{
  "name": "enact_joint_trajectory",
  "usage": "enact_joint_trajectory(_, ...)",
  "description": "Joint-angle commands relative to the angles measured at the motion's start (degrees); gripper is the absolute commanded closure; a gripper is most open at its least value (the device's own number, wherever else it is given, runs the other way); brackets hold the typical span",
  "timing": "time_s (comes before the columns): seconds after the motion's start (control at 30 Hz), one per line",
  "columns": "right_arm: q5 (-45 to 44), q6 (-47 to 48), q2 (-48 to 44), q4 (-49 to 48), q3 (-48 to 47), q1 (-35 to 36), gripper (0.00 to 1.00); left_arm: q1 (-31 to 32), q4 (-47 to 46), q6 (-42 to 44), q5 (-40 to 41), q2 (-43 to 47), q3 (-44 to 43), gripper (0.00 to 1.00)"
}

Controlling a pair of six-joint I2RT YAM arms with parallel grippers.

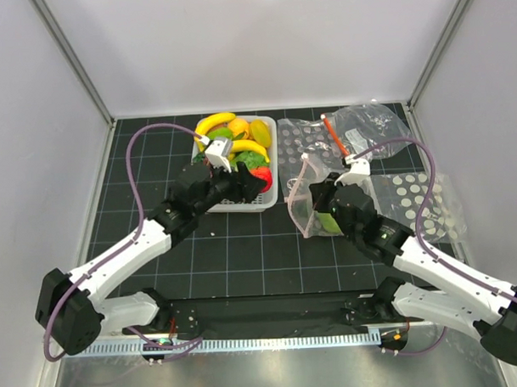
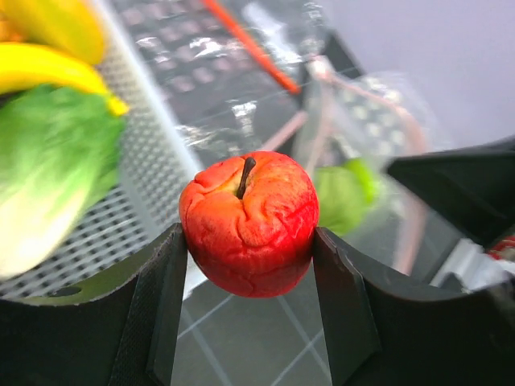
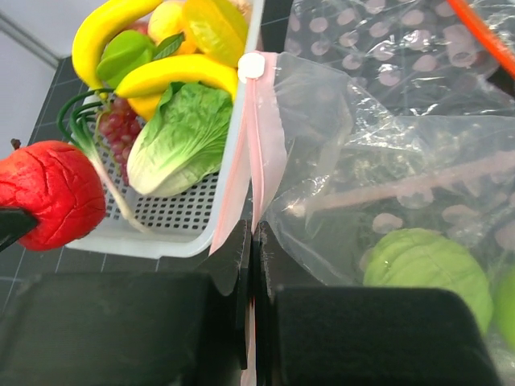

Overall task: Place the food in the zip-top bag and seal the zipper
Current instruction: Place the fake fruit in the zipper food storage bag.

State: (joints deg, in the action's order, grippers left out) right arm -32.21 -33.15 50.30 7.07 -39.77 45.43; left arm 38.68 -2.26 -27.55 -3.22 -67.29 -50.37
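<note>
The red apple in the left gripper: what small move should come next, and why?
Probably move the red apple sideways to the mouth of the zip-top bag. The left gripper is shut on it near the white basket, and the right gripper pinches the pink zipper, holding that edge. At least two green pieces already lie inside.

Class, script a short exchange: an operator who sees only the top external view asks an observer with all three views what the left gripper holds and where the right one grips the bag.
Operator: From above I see only a red blur at the left gripper. What is it?
Observer: A red apple with a dark stem, clamped at both sides.
Operator: Where does the right gripper hold the zip-top bag?
Observer: Its jaws are shut on the pale pink zipper, with the white slider further along the strip.
</note>
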Motion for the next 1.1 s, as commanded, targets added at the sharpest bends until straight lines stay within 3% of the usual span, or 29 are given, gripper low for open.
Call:
enact_joint_trajectory(0.0,6.52,1.24,0.23,-5.39,-1.98,0.10,0.99,0.52,-14.17,-2.94,-12.67,0.31,2.03,0.46)
enact_joint_trajectory(0.33,16.99,2.29,-3.98,-12.78,0.48,0.10,0.99,8.16,-19.80,-0.84,-20.16,-4.43,-0.34,0.45)
enact_joint_trajectory(0.6,9.27,1.77,-10.13,-12.34,3.03,0.10,0.99,10.98,-9.53,2.75,-7.16,-9.17,-4.47,0.45)
enact_joint_trajectory(0.8,6.64,1.86,-13.83,-12.44,4.61,0.10,0.99,15.28,-3.64,7.32,-2.06,-15.32,-10.00,0.42)
enact_joint_trajectory(0.9,1.82,1.16,-12.08,-8.57,3.04,0.10,0.99,17.66,-0.39,9.00,2.25,-17.95,-13.17,0.28)
enact_joint_trajectory(0.93,0.23,0.89,-11.55,-7.52,2.25,0.10,0.99,17.84,1.97,9.44,3.21,-18.49,-13.96,0.19)
enact_joint_trajectory(0.97,-0.83,0.19,-10.50,-5.25,1.89,0.10,0.99,18.10,3.65,9.62,4.53,-19.10,-15.53,0.00)
enact_joint_trajectory(1.07,-4.61,-1.13,-9.18,-2.69,0.84,0.10,0.99,18.36,6.22,10.50,6.11,-18.76,-16.43,0.00)
